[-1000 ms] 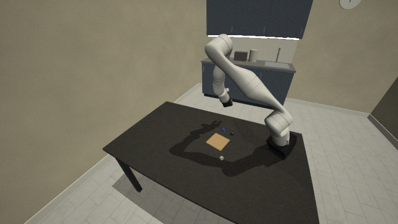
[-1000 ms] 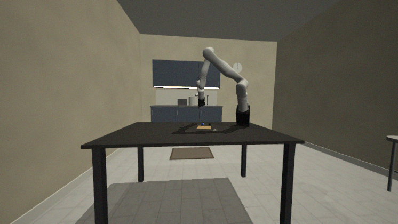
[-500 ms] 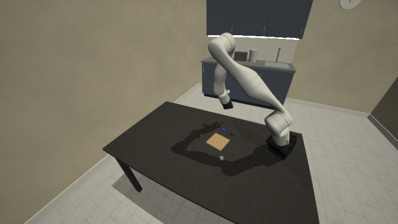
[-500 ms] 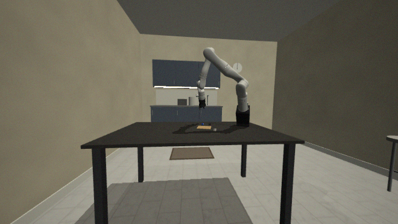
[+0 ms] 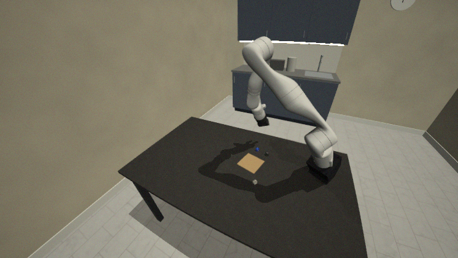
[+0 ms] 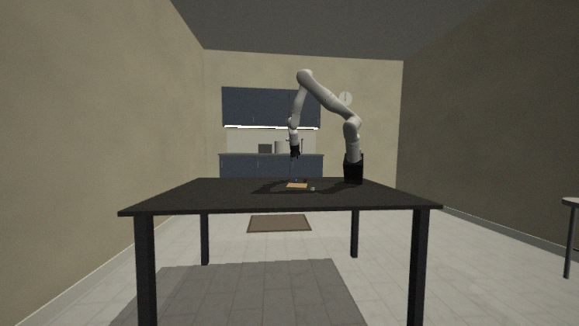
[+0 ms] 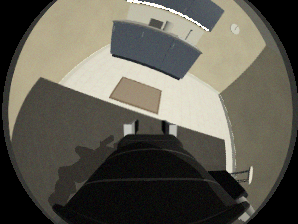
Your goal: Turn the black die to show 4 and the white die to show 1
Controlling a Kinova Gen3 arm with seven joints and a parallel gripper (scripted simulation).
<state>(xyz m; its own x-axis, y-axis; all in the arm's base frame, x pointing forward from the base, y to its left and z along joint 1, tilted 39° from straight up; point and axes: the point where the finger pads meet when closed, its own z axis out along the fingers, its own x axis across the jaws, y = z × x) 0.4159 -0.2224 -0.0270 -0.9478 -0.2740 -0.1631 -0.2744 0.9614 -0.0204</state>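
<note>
Black, small and cube-like, one die [image 5: 266,153] [image 6: 305,180] sits on the table [image 5: 198,153] [image 6: 182,202] [image 7: 35,120], off the mat and near its edge. The white die [image 5: 255,182] [image 6: 312,189], a pale little cube, is also off the mat, on the opposite side. Their top numbers are too small to read. Near the black one is the blue die [image 5: 257,149] [image 6: 295,181], bright and glossy-looking. Between them and the white die lies the mat [image 5: 250,163] [image 6: 296,185], a flat, smooth, tan square. The tabletop is dark, matte and faintly grainy. High above it hangs the gripper [image 5: 263,124] [image 6: 295,157] [image 7: 150,124], black with pale-sided fingers spread wide, grasping nothing. The arm [image 5: 290,93] [image 6: 326,97] is smooth, off-white and rounded, rising from a boxy black base [image 5: 336,161] [image 6: 353,174]. Beyond are blue, flat-fronted cabinets [image 5: 285,96] [image 6: 243,165] [image 7: 145,45].
</note>
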